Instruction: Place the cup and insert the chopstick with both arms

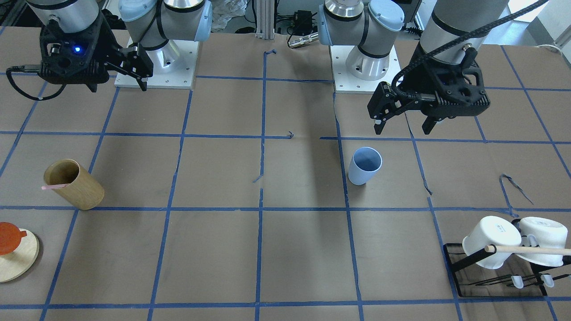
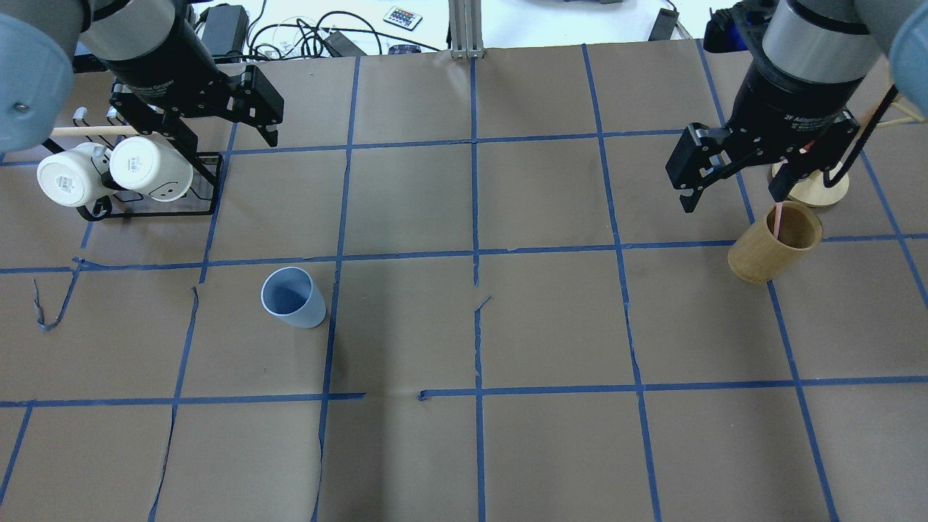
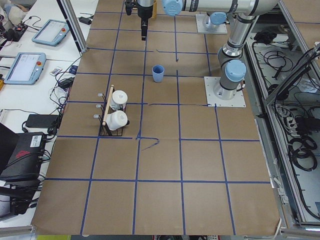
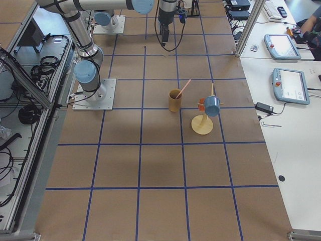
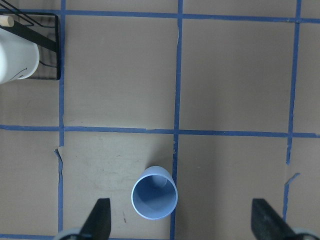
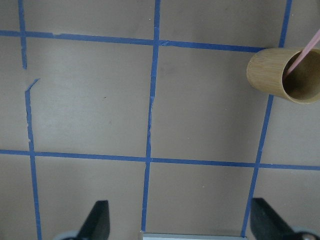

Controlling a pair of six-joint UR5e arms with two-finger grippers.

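The pale blue cup [image 1: 365, 166] stands upright on the brown table, also in the overhead view [image 2: 293, 297] and the left wrist view [image 5: 154, 193]. My left gripper [image 1: 403, 127] is open and empty, high above the table, with the cup below it and apart from it. The pink chopstick [image 1: 55, 187] leans inside a tan wooden cylinder [image 1: 76, 185], its end sticking out over the rim [image 2: 777, 217]. My right gripper [image 2: 732, 197] is open and empty, raised beside the cylinder. The cylinder sits at the top right of the right wrist view [image 6: 282, 75].
A black wire rack [image 2: 145, 210] with two white mugs [image 1: 490, 240] and a long wooden dowel [image 1: 526, 250] stands on the table's left side. A round wooden stand [image 1: 18, 254] with an orange piece stands near the cylinder. Blue tape lines cross the table.
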